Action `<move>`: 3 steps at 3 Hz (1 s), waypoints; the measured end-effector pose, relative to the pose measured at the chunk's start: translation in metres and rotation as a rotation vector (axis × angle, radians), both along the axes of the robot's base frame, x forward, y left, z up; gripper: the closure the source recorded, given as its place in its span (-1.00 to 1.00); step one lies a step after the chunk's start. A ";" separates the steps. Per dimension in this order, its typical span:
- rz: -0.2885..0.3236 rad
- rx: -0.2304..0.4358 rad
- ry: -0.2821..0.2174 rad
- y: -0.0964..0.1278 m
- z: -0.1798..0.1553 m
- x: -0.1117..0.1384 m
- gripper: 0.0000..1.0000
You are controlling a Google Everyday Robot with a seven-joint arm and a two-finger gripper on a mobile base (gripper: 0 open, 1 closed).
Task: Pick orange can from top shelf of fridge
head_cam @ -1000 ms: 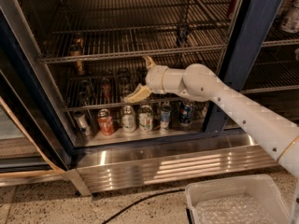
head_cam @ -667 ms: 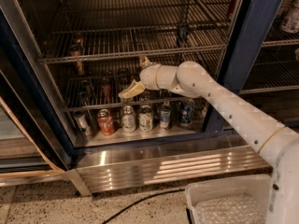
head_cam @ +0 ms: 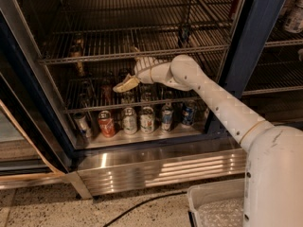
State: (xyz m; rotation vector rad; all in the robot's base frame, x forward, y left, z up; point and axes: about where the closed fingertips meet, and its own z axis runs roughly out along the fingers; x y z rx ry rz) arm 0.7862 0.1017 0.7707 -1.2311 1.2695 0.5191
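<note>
The dark blue display fridge [head_cam: 258, 37] is open at the front: its glass door [head_cam: 19, 108] stands wide at the left, and the blue frame post bounds the opening on the right. Below the chrome wire top shelf [head_cam: 142, 52], the small orange-copper drink can [head_cam: 76, 48] stands near the left end with bare rack to its right. A dark bottle-shaped object [head_cam: 183, 32] stands well apart toward the right, beside a thin upright rod [head_cam: 191, 4]. The gripper [head_cam: 127, 70], fingers [head_cam: 125, 84] spread, hangs at the shelf's thick front bar, right of the can. The white arm [head_cam: 213, 98] crosses the lower right of the opening.
</note>
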 end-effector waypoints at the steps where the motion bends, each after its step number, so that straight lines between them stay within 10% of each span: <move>1: -0.008 0.008 0.044 0.001 -0.007 -0.012 -1.00; 3: 0.010 0.051 0.111 -0.019 0.002 -0.037 -1.00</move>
